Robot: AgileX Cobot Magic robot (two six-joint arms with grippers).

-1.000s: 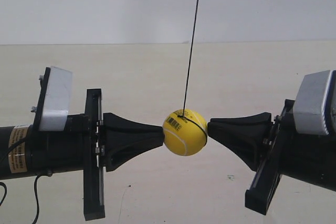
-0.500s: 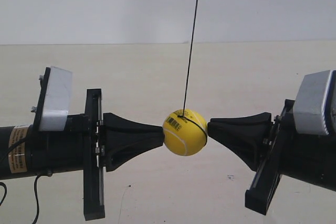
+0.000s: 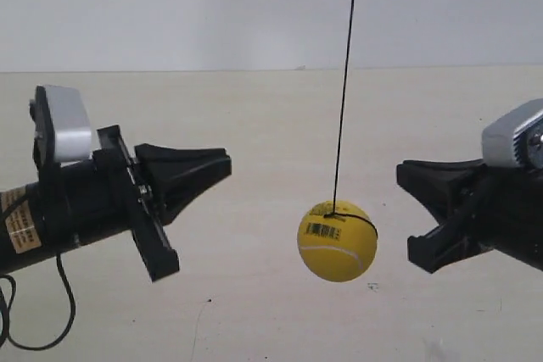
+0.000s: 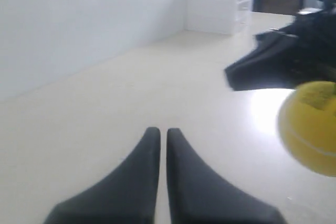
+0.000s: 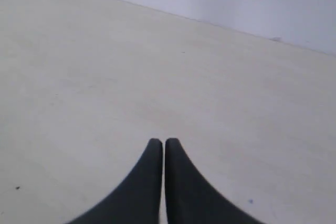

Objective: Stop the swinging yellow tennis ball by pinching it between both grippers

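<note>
The yellow tennis ball hangs, string nearly vertical.

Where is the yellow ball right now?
The yellow ball hangs on its string between the arm at the exterior view's left and, nearer, the arm at the exterior view's right, touching neither.
</note>
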